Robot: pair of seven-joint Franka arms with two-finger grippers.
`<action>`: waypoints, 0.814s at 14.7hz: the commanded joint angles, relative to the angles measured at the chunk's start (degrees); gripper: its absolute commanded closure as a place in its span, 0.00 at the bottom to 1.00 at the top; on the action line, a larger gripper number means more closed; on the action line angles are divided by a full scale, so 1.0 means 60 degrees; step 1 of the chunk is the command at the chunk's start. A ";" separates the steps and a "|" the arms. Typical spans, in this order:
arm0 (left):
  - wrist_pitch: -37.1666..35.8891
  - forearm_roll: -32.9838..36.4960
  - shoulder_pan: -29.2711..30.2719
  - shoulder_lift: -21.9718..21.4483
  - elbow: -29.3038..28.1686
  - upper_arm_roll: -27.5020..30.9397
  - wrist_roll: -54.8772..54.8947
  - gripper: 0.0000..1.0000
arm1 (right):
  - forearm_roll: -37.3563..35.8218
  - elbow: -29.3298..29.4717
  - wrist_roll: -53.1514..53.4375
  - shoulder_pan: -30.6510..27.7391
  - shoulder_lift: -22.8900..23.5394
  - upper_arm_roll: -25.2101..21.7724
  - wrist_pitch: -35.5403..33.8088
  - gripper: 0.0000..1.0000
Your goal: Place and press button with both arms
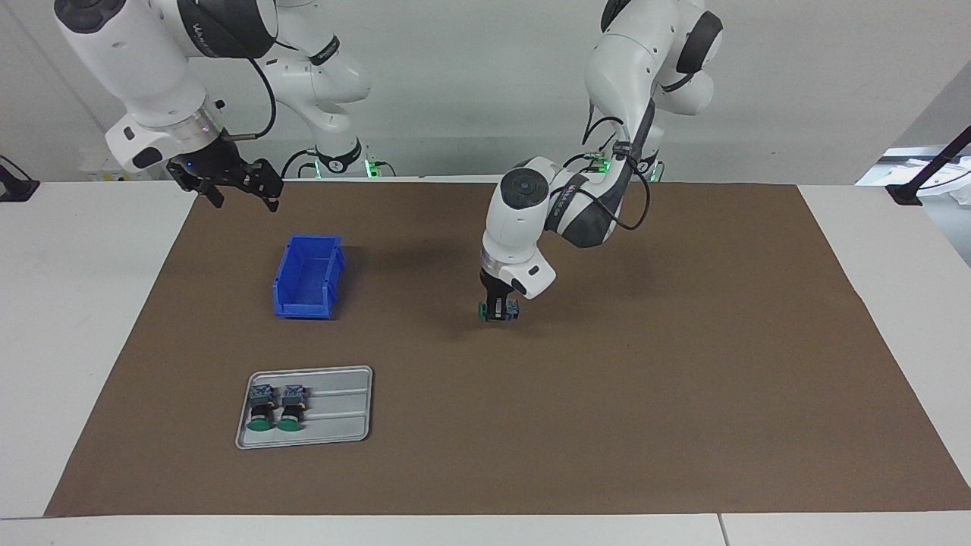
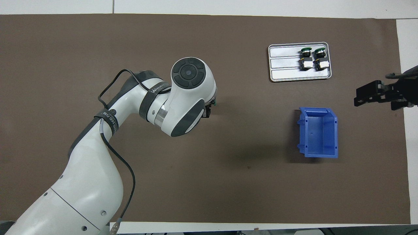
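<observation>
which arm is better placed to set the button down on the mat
Left. Its tool is shut on the button, low over the brown mat at mid-table. The right tool waits empty over the mat's edge, near the blue bin.

From overhead the left arm's wrist housing (image 2: 183,98) covers the left gripper (image 2: 209,109) and nearly all of the button (image 2: 214,103) — only a green sliver shows beside the housing. The right gripper (image 2: 372,92) is part-shown there, its arm cut off by the picture's edge.
</observation>
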 commanded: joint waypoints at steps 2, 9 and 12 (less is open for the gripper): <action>0.0102 -0.1425 0.0437 -0.0938 -0.1129 -0.0020 0.1320 0.91 | 0.0046 -0.0229 -0.0200 -0.0036 -0.0213 0.0012 -0.0022 0.02; 0.2381 -0.4792 0.0731 -0.1715 -0.2928 -0.0020 0.3694 0.89 | 0.0046 -0.0229 -0.0200 -0.0036 -0.0213 0.0012 -0.0022 0.02; 0.3105 -0.6358 0.0746 -0.1833 -0.3415 -0.0035 0.5025 0.88 | 0.0046 -0.0229 -0.0200 -0.0036 -0.0213 0.0012 -0.0022 0.02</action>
